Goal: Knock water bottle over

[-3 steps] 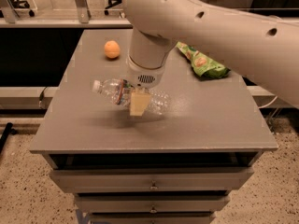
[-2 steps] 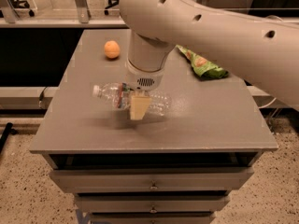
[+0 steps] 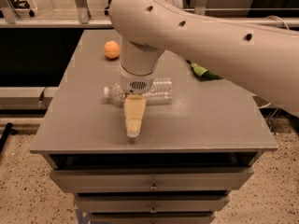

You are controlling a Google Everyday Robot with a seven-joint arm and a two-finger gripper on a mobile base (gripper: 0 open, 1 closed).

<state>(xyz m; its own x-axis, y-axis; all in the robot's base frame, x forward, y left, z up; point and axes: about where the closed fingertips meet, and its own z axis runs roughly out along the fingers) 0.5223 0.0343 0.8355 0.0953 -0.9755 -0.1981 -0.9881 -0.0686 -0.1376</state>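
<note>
The water bottle (image 3: 156, 91) is clear and ribbed and lies on its side across the middle of the grey table (image 3: 219, 120). Its white cap (image 3: 107, 91) points left. My gripper (image 3: 133, 125) hangs down from the large white arm (image 3: 196, 27), just in front of the bottle and partly covering its middle. The gripper's pale tip is near the table's front edge and holds nothing that I can see.
An orange ball (image 3: 111, 49) sits at the back left of the table. A green bag (image 3: 203, 72) lies at the right, partly hidden by the arm. Drawers (image 3: 152, 181) are below the tabletop. The floor is speckled.
The gripper has opened fully but hardly moved. The bottle stays lying on its side, in about the same place.
</note>
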